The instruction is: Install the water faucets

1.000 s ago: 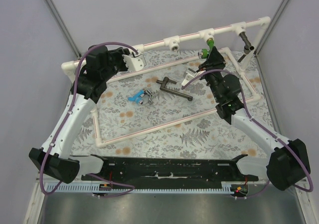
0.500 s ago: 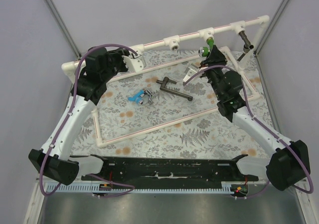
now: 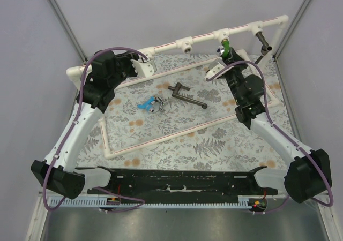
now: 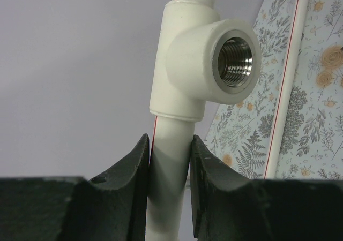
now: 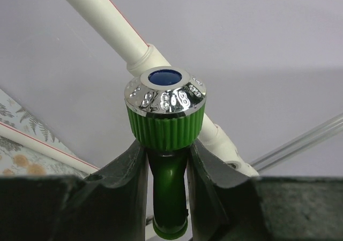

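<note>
My right gripper (image 3: 226, 59) is shut on the bright green faucet (image 3: 226, 47), held at a white tee fitting (image 3: 221, 36) on the raised pipe. In the right wrist view the fingers (image 5: 128, 171) clamp its green body (image 5: 169, 193) below the ribbed knob with a chrome cap (image 5: 166, 93). My left gripper (image 3: 143, 65) is shut on the white pipe (image 4: 170, 171) just below a threaded tee (image 4: 233, 59). The light blue faucet (image 3: 144, 104), the silver faucet (image 3: 158, 103) and the long dark grey lever faucet (image 3: 185, 95) lie on the floral mat. A dark faucet (image 3: 263, 42) hangs from the pipe's right end.
The white pipe frame (image 3: 177, 43) runs along the back, with an open tee (image 3: 186, 47) in its middle. A lower rectangular pipe loop (image 3: 161, 139) lies on the floral mat (image 3: 182, 123). Grey walls close in behind and at both sides.
My right gripper has turned the green faucet at the tee on the raised pipe. The left arm has not moved.
</note>
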`<state>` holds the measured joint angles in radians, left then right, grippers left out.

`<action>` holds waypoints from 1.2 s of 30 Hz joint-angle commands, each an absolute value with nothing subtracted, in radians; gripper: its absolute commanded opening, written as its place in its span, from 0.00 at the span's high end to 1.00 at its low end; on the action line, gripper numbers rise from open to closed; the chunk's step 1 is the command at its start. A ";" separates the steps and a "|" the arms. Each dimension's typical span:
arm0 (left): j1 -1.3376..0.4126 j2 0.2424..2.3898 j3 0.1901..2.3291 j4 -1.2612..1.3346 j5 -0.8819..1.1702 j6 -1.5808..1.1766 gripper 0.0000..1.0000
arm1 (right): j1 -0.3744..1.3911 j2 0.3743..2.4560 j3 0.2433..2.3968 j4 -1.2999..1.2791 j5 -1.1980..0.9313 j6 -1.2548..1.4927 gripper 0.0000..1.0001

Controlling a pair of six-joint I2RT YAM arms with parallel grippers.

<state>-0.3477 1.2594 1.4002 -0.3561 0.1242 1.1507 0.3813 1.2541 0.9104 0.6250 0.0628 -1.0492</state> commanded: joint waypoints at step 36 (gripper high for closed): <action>-0.357 1.226 1.373 -0.328 0.256 0.968 0.98 | 0.265 1.319 0.950 0.379 -0.083 -0.738 1.00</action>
<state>-0.3416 1.2594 1.3861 -0.3286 0.1383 1.1488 0.2581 1.2388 1.0046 0.4381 -0.1246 -0.6331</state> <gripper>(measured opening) 0.344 0.360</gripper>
